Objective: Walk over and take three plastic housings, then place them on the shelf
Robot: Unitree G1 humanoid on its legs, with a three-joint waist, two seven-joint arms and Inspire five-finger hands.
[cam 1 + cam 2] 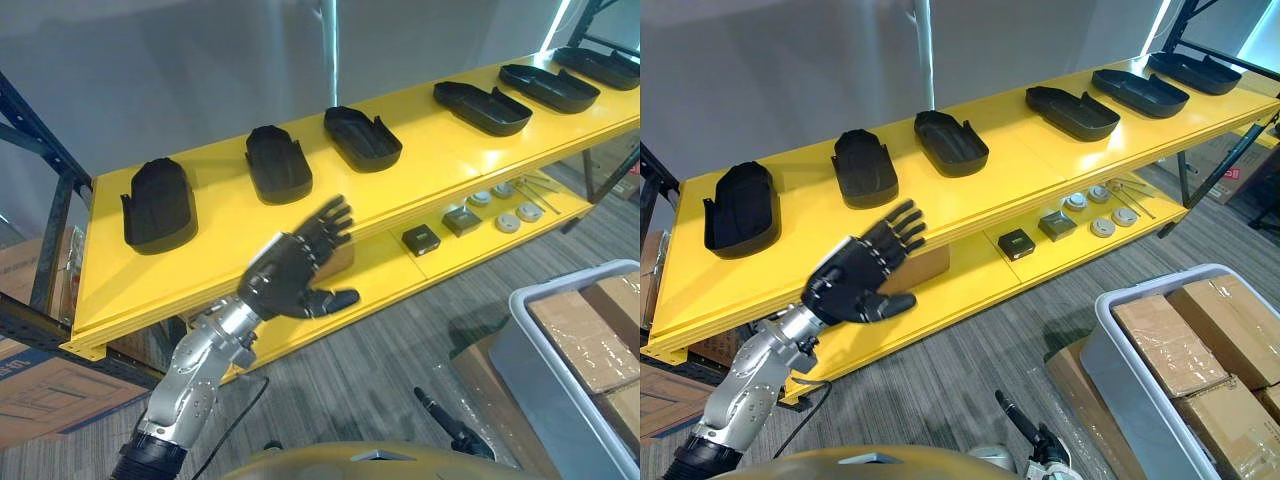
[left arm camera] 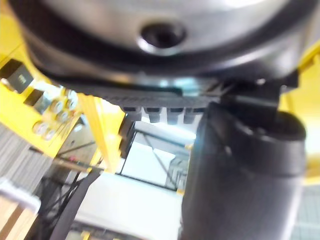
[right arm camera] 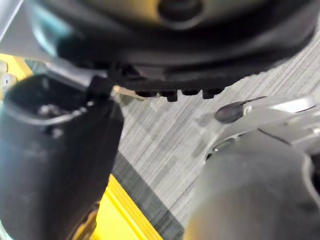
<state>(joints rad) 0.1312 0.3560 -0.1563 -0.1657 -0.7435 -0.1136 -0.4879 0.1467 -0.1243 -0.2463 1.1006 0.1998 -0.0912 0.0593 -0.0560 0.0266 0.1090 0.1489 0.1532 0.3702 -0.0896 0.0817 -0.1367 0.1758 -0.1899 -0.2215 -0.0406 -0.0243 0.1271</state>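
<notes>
Long yellow metal shelf (image 1: 230,225) with two tiers runs from near left to far right. All the black boat-shaped plastic housings lie on its top tier in a spaced row, none touching: leftmost housing (image 1: 158,205), second housing (image 1: 278,163), third housing (image 1: 362,138), fourth housing (image 1: 480,107), fifth housing (image 1: 548,87), and rightmost housing (image 1: 600,65) at the far right end.

Left hand (image 1: 285,280) is raised in front of the shelf's near edge, nearer than the second and third housings and apart from both. Its fingers (image 1: 330,222) are released, straight and spread, holding nothing.

Right hand (image 3: 55,165) shows as a dark bulk in its wrist view, over grey striped carpet floor (image 1: 380,350) and a bit of yellow edge. Its fingers are spread.

On the lower tier, right of the left hand: small black square box (image 1: 421,239), grey square block (image 1: 461,220), round white discs (image 1: 507,222) and thin metal rods (image 1: 540,195). A brown cardboard box (image 1: 928,265) sits on that tier, partly behind the left hand.

Grey plastic bin (image 1: 560,290) at near right on the floor holds film-wrapped brown cartons (image 1: 590,340). Flat cardboard boxes (image 1: 40,390) lie at near left by the dark blue shelf upright (image 1: 45,150).
</notes>
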